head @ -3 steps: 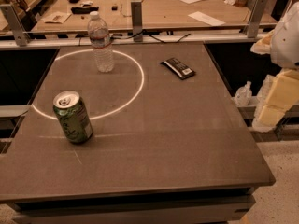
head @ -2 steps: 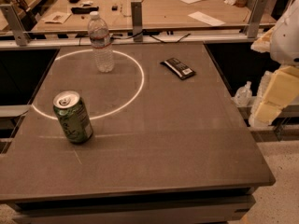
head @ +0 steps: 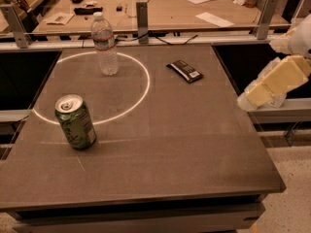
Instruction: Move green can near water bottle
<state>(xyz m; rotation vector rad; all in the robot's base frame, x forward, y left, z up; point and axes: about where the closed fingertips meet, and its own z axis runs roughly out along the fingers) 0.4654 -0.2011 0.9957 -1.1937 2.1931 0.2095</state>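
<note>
The green can (head: 75, 122) stands upright on the dark table (head: 184, 144) at the front left, on the edge of a white ring of light. The water bottle (head: 104, 43) stands upright at the back left, inside that ring, well apart from the can. My gripper (head: 273, 83) shows as a cream-coloured part at the right edge of the view, beyond the table's right side and above floor level, far from both the can and the bottle. It holds nothing that I can see.
A dark flat wrapped bar (head: 184, 71) lies at the back right of the table. A wooden bench (head: 194, 8) with papers and small items stands behind, past a metal rail (head: 142, 16). The table's right edge lies just left of the gripper.
The gripper has shifted a little to the left, towards the table's right edge. The can, bottle and bar have not moved.
</note>
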